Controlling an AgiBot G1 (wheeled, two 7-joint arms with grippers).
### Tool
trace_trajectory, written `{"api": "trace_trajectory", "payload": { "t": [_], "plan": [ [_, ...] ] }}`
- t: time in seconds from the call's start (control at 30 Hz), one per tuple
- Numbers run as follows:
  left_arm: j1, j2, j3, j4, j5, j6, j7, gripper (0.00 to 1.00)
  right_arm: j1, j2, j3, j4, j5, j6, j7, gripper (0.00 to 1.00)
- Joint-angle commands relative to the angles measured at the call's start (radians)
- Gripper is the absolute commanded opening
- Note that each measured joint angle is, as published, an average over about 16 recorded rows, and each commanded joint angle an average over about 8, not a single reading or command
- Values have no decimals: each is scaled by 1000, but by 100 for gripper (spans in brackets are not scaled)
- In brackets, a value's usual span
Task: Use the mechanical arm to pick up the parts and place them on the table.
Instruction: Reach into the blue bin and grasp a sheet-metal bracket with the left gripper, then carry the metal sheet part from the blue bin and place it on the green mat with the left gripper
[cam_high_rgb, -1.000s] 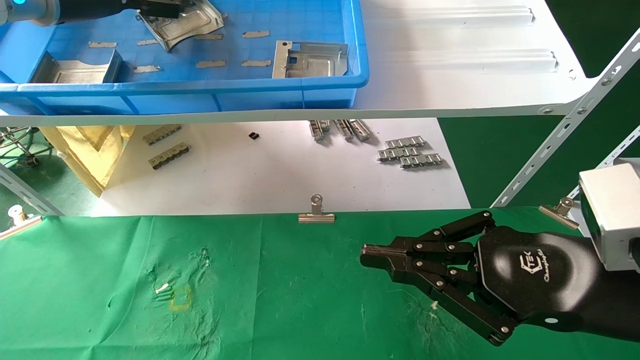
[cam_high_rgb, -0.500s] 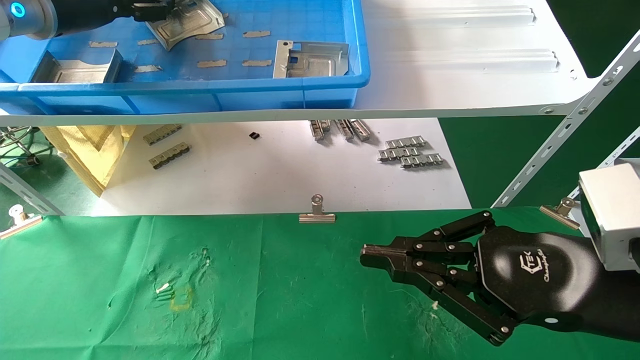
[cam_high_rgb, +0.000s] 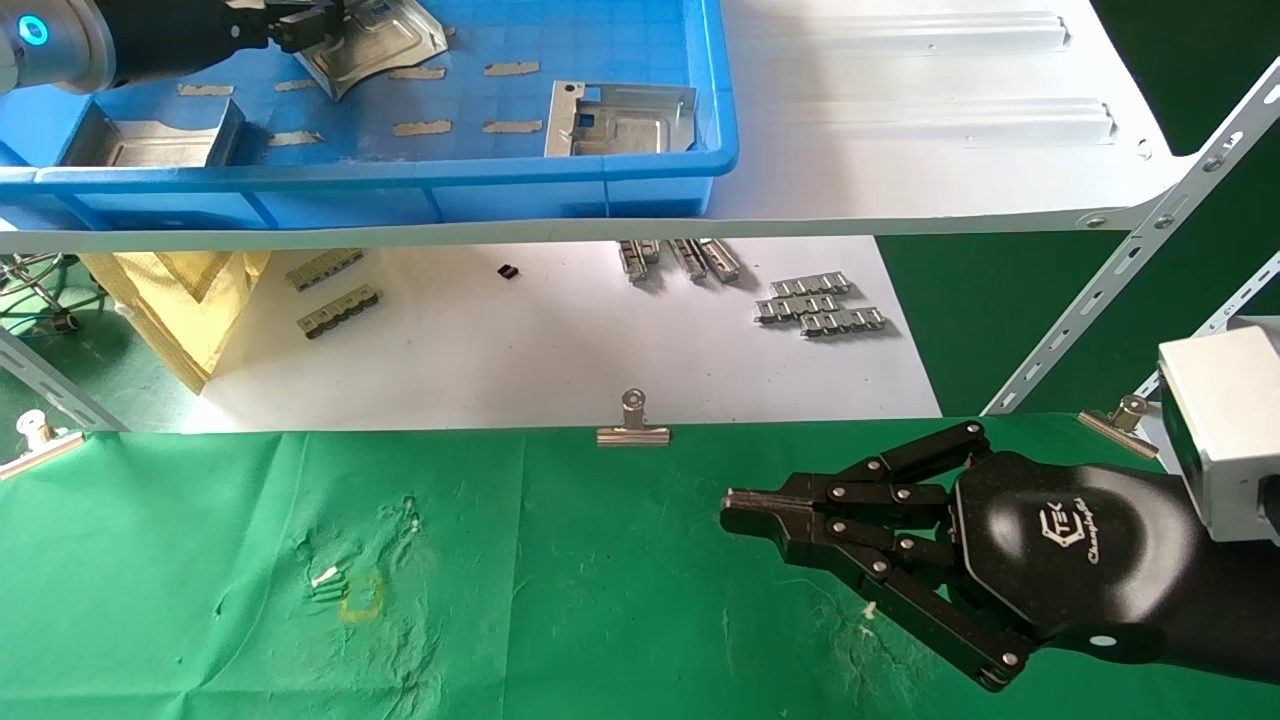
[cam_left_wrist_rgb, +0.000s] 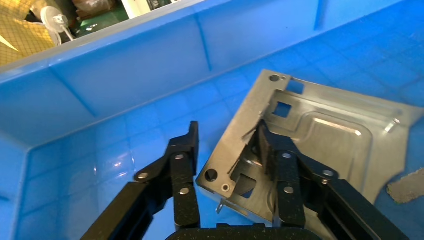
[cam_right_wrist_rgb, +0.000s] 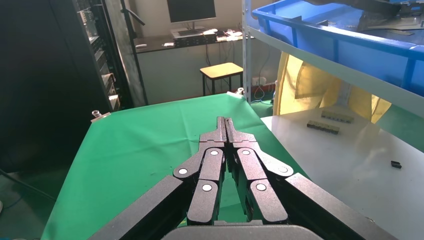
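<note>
Three silver parts lie in a blue bin (cam_high_rgb: 400, 172) on the shelf: one at the back left (cam_high_rgb: 390, 45), one at the front left (cam_high_rgb: 150, 140), one at the right (cam_high_rgb: 620, 120). My left gripper (cam_high_rgb: 300, 22) is open in the bin at the back-left part. In the left wrist view the left gripper (cam_left_wrist_rgb: 226, 129) straddles that part's (cam_left_wrist_rgb: 330, 135) bent edge. One finger (cam_left_wrist_rgb: 272, 160) lies on the plate. The other (cam_left_wrist_rgb: 184, 160) stands just off it. My right gripper (cam_high_rgb: 735, 505) is shut and empty, high over the green table (cam_high_rgb: 560, 600); it shows in the right wrist view (cam_right_wrist_rgb: 225, 122) too.
The bin rests on a white metal shelf (cam_high_rgb: 900, 150) with a slanted strut (cam_high_rgb: 1130, 270) at the right. Below lie ribbed strips (cam_high_rgb: 820, 305) on a white sheet (cam_high_rgb: 550, 350) and a yellow bag (cam_high_rgb: 190, 300). Binder clips (cam_high_rgb: 633, 428) pin the cloth's far edge.
My left gripper has drawn back a little to the left, from over the back-left part to its edge. The right arm has not moved.
</note>
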Motion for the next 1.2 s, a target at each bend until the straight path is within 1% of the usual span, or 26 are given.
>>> {"api": "trace_trajectory", "payload": {
  "t": [0.03, 0.13, 0.17, 0.2, 0.4, 0.43, 0.47, 0.57, 0.67, 0.87, 1.1, 1.2],
  "plan": [
    [0, -1, 4, -3, 6, 2, -3, 0, 0, 0, 0, 0, 0, 0, 0, 0],
    [0, -4, 5, -7, 7, 6, -7, 0, 0, 0, 0, 0, 0, 0, 0, 0],
    [0, -5, 5, -8, 7, 8, -8, 0, 0, 0, 0, 0, 0, 0, 0, 2],
    [-1, -6, 5, -10, 7, 10, -9, 0, 0, 0, 0, 0, 0, 0, 0, 7],
    [-11, -17, -10, -35, -14, 42, 0, 0, 0, 0, 0, 0, 0, 0, 0, 82],
    [-15, -20, -14, -42, -21, 52, 4, 0, 0, 0, 0, 0, 0, 0, 0, 93],
    [-18, -24, -19, -48, -27, 63, 10, 0, 0, 0, 0, 0, 0, 0, 0, 100],
    [-31, -37, -32, -70, -48, 116, 36, 0, 0, 0, 0, 0, 0, 0, 0, 100],
    [-39, -57, -46, -91, -70, 205, 72, 0, 0, 0, 0, 0, 0, 0, 0, 100],
    [-35, -113, -70, -126, -115, 469, 168, 0, 0, 0, 0, 0, 0, 0, 0, 100],
    [-4, -185, -91, -139, -162, 800, 282, 0, 0, 0, 0, 0, 0, 0, 0, 100],
    [18, -217, -96, -151, -182, 897, 336, 0, 0, 0, 0, 0, 0, 0, 0, 100]
  ]
}}
